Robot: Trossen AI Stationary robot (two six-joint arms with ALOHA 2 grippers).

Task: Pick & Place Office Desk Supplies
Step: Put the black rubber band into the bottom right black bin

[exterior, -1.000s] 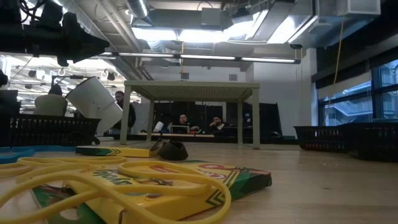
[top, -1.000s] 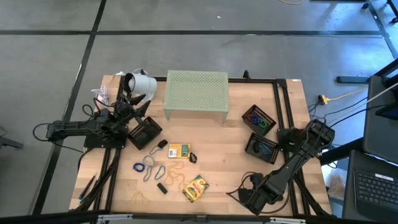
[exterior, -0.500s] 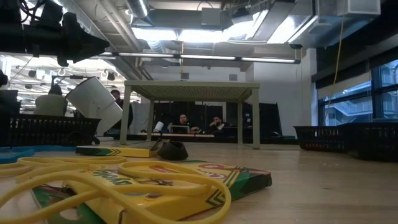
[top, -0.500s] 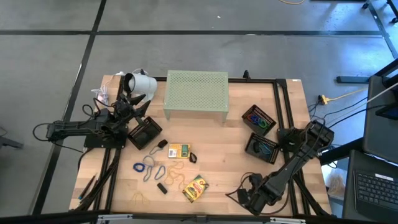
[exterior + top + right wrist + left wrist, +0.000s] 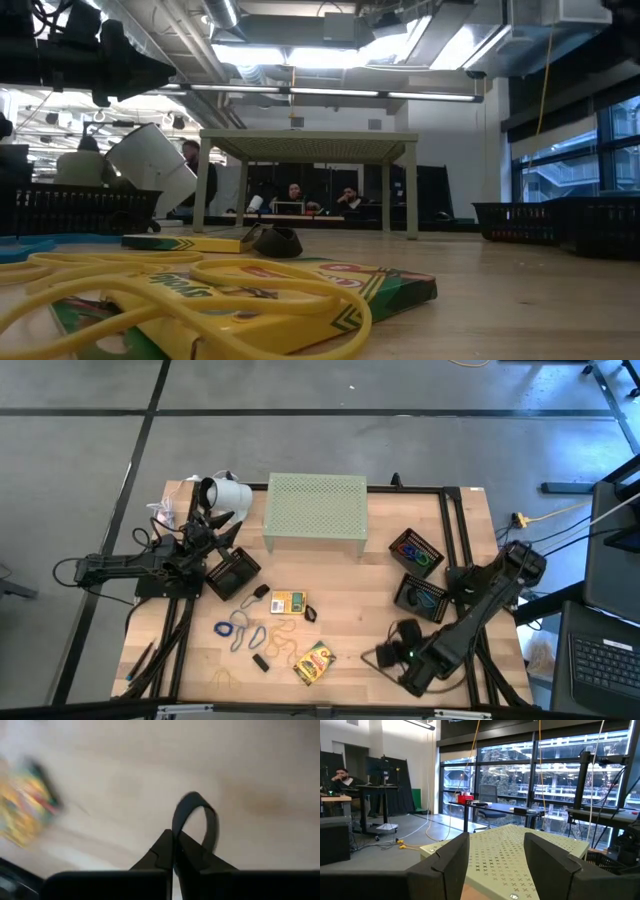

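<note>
Right pincer (image 5: 174, 845) clenched on dark grey clip ring (image 5: 196, 820), above bare tabletop (image 5: 360, 610), well right of crayon box (image 5: 314, 662). Left pincer (image 5: 495, 855) released, holding nothing, over black mesh tray (image 5: 232, 572) far left of crayon box, facing green perforated stand (image 5: 316, 512). Blue rings (image 5: 232, 630), tan rubber bands (image 5: 282, 640), small yellow-green box (image 5: 288, 602) loose just up-left of crayon box

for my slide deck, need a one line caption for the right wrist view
Right hand shut on a dark ring, lifted above the wooden table.
</note>
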